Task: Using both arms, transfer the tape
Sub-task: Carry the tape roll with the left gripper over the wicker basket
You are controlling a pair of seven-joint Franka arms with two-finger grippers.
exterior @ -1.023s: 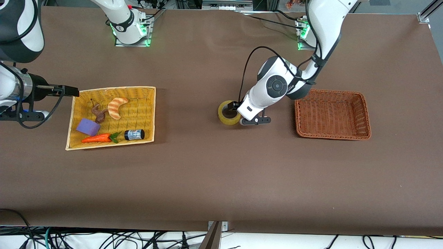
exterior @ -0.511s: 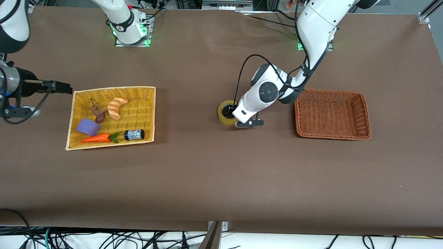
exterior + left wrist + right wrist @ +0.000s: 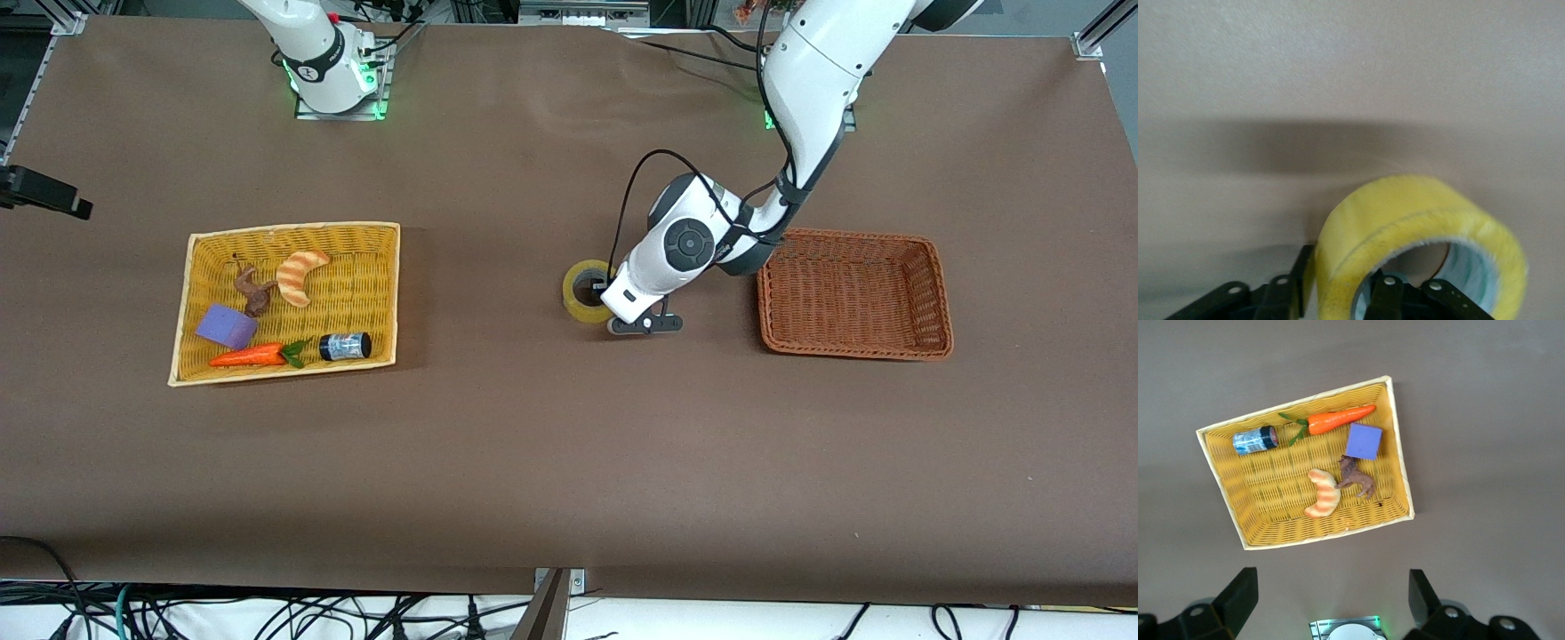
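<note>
The tape (image 3: 580, 283), a yellowish roll with a grey core, is at the table's middle, beside the orange-brown basket. My left gripper (image 3: 603, 299) is shut on its wall. In the left wrist view one finger (image 3: 1300, 275) presses the outside of the tape (image 3: 1405, 213) and the other finger (image 3: 1385, 297) sits inside the core. The roll still rests on the cloth. My right gripper (image 3: 1330, 588) hangs open and holds nothing, high over the table at the right arm's end, looking down on the yellow basket. Only a black part of that hand (image 3: 43, 192) shows in the front view.
The yellow basket (image 3: 293, 226) holds a striped croissant toy (image 3: 300, 276), a carrot (image 3: 249, 356), a purple block (image 3: 227, 326), a brown figure (image 3: 253, 290) and a dark jar (image 3: 345, 346). An orange-brown basket (image 3: 853, 354) stands toward the left arm's end.
My left gripper has closed on the tape's wall, and the roll is still in about the same place. My right arm has pulled away toward the table's end, almost out of the front view.
</note>
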